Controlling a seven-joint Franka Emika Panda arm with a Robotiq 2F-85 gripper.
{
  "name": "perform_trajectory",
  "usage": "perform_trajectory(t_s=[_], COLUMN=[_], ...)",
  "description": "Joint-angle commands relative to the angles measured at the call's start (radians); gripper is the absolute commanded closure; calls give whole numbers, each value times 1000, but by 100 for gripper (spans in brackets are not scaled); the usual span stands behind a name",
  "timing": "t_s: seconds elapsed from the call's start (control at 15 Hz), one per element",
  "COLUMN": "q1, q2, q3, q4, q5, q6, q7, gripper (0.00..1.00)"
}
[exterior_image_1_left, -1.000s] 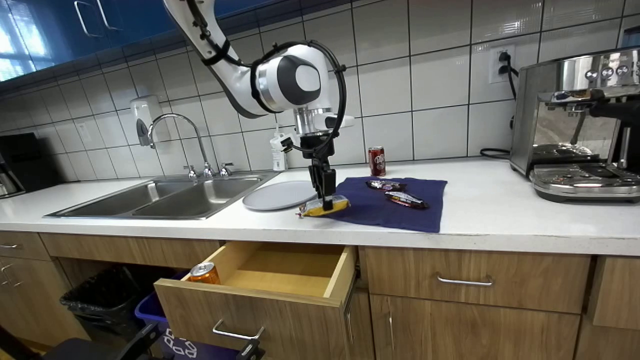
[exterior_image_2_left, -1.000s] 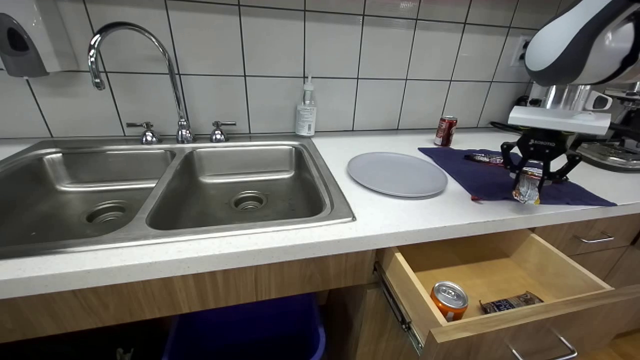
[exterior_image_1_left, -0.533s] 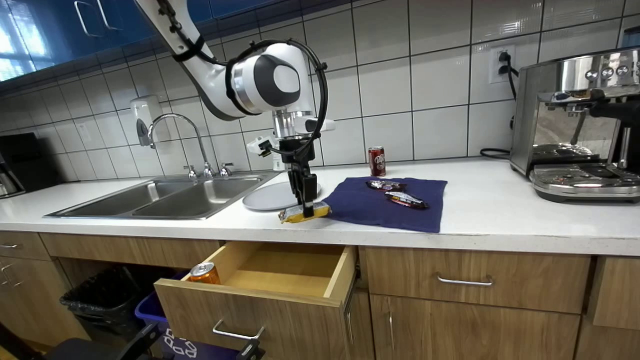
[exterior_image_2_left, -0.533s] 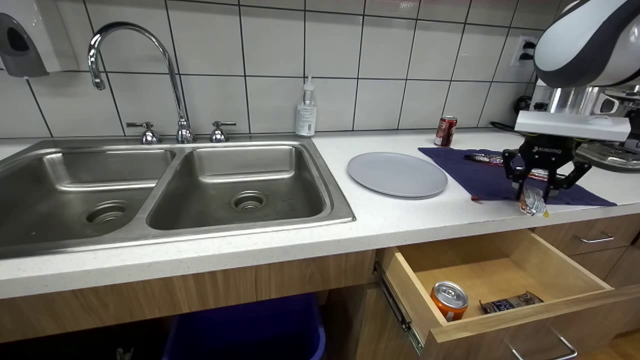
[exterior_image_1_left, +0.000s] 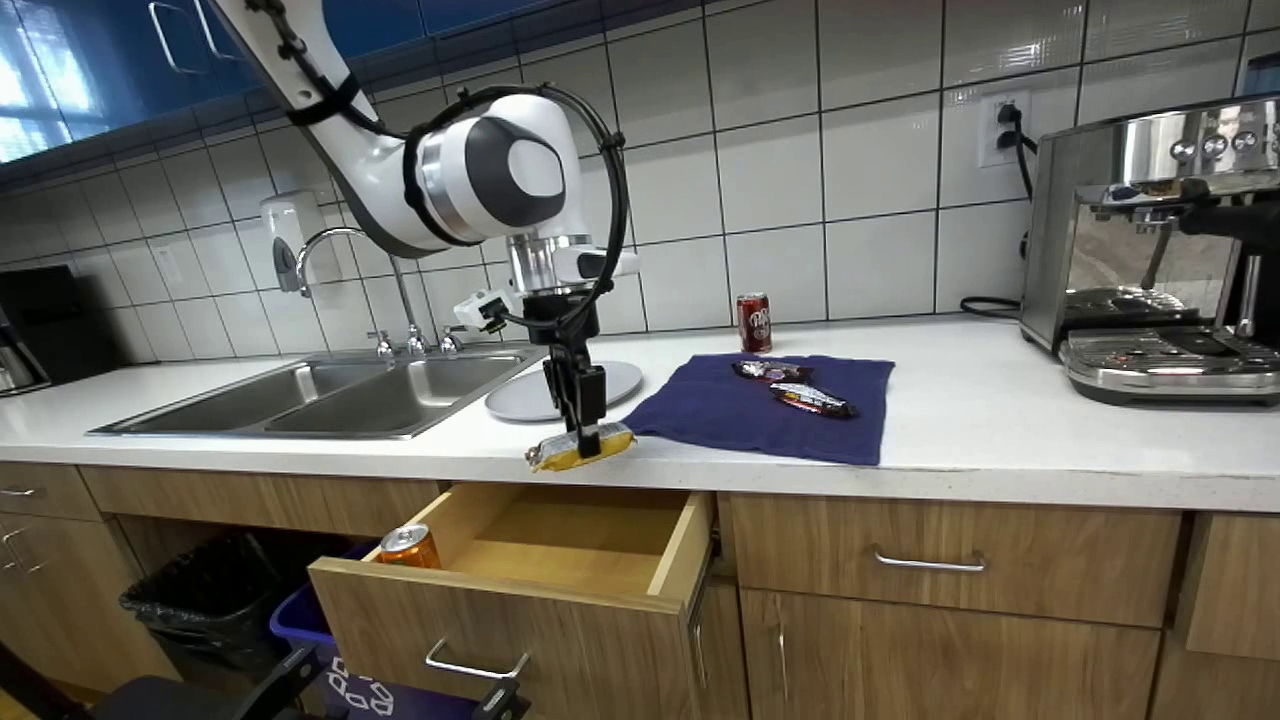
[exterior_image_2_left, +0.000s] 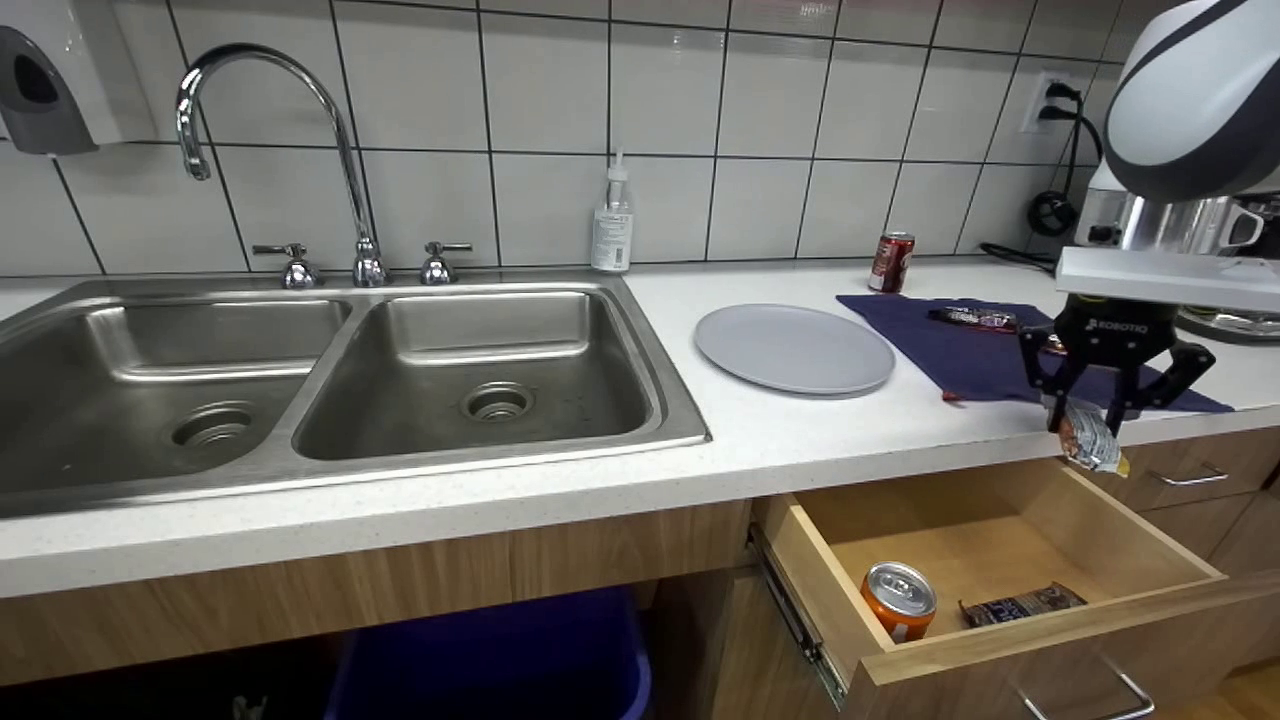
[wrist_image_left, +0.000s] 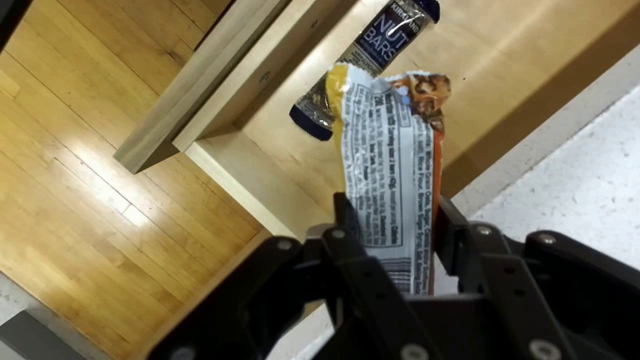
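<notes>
I have the ROBOTIQ gripper (exterior_image_2_left: 1085, 425) clamped on a granola bar (wrist_image_left: 387, 175) above the drawer (exterior_image_2_left: 1000, 525); inside it: KIRKLAND NUT BARS packet (wrist_image_left: 372, 50)

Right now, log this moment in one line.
Gripper: shut on snack packet; drawer: open, orange can and nut bar inside; navy cloth: two wrapped bars on it

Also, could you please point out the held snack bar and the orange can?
Held snack bar (wrist_image_left: 389, 175): in the wrist view, on its printed label.
Orange can (exterior_image_2_left: 900, 598): in an exterior view, on its silver top.
</notes>
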Motion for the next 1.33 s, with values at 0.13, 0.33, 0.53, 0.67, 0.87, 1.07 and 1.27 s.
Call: perform_trajectory(t_s=[0.13,0.33,0.53,0.67,0.87,1.07,1.27], q1=[-3,-3,-4,-3,-1,2,6], q2=[-42,-25,-1,18,47,72,84], q3=[11,13,11,9,4,-4,-7], q4=[-100,-122,-128,-123,-108,-97,-95], q5=[-37,-23,-18,-17,-18,-21,-18], q6=[66,84,95,93,89,86,83], q7=[67,90,120,137,163,187,207], gripper=[84,84,84,84,84,84,34])
